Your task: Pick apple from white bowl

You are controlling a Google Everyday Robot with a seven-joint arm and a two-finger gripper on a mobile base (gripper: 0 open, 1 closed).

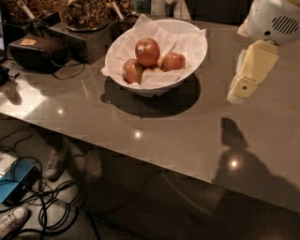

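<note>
Camera view, looking down at a slant: a smooth, glossy grey-brown table (164, 126) with small bright glints of lamplight on it; toward its far side stands the white bowl (157, 89), wide, shallow and round with flaring sides, lined with crinkled white paper (187, 40) that sticks up past the rim in points; the apple (147, 51) lies in the bowl, left of its middle, riding highest on the pile; it is deep red, shiny and near round, so no long axis shows; its small pale sticker sits on the upper left of the skin, turned up and leftward; two smaller apples (173, 61) lie just beside it, one lower left, one right, partly tucked in the paper; the gripper (240, 91) hangs to the right of the bowl, apart from it and above the tabletop, a cream, blocky, wedge-like piece sloping down and left from a rounded white arm housing (274, 18) with vent slits; whether the claw is released or clenched cannot be told; its dark shadow (234, 140) falls on the table nearer the camera; behind the bowl, dark containers (86, 11) hold rough dried bits; at far left sits a black boxy device (40, 51); on the floor below lie tangled black cables (51, 206)
</note>
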